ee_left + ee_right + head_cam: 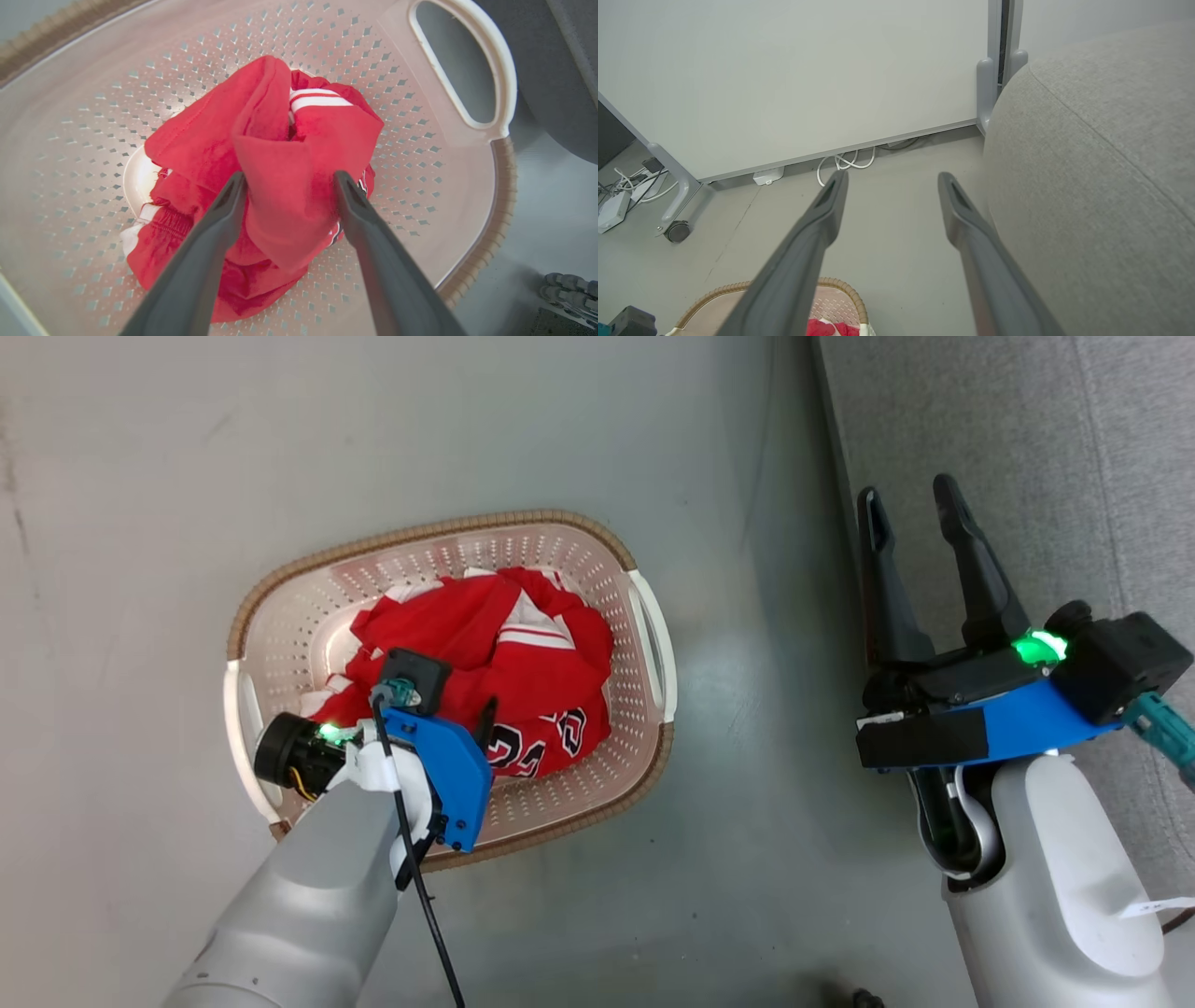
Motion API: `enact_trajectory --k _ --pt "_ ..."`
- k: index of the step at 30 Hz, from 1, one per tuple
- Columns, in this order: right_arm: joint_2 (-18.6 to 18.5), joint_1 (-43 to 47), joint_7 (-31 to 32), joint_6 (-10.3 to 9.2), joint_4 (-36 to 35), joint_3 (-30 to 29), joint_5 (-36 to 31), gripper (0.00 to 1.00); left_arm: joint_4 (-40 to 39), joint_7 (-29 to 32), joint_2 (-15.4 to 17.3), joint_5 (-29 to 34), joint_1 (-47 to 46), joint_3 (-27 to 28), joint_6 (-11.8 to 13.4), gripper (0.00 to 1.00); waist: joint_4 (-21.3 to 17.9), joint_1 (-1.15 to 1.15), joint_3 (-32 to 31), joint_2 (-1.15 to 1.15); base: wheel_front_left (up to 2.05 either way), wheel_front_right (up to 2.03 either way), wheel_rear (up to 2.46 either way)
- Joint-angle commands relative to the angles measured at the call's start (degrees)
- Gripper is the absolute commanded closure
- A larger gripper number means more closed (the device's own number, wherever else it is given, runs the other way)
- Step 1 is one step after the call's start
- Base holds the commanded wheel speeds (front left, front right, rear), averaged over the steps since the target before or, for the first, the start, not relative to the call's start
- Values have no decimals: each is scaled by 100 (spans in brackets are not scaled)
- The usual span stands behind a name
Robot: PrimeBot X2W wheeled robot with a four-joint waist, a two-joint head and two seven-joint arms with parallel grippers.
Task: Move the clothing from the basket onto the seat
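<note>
The left gripper [289, 175] is down inside the basket [420, 154], its two dark fingers spread as wide as they go, astride a raised fold of the clothing [280, 140]. The red cloth bulges up between the fingers and seems to brush the inner side of each. The jaws have not closed on it, so nothing is gripped. Just beyond the fingertips a band of white-striped trim [317, 99] shows in the bundle. Outside the left-hand finger lies a crumpled red hem with a white edge. From above, black-and-white numerals [537, 747] show on the cloth close beside this gripper's blue wrist housing. All the clothing sits heaped in the middle of the basket, with the perforated walls around it. One white handle [507, 79] lies beyond the fingertips and off to their right.

The right gripper [906, 490] hangs well apart from the basket, fingers wide and empty. The seat [1027, 448] runs close along its right side, the rounded grey corner just beside the right finger, and the grey floor [467, 420] lies beneath and to its left. Ahead of its fingertips stands a white panel [784, 70] on castors, with white cables [845, 161] looped at its foot. The basket's brown rim is low down behind its left finger.
</note>
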Motion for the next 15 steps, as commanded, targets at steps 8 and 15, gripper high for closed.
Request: enact_trajectory --k 8,15 --pt "-20 -254 -18 3 -109 -11 57 0 50 51 135 -414 -392 -344 -5 0 -66 -1 510 0 0 0 0" --pt "-20 -322 -18 3 -151 -43 44 0 91 -4 173 -560 -634 -647 -5 0 -88 -1 736 0 0 0 0"
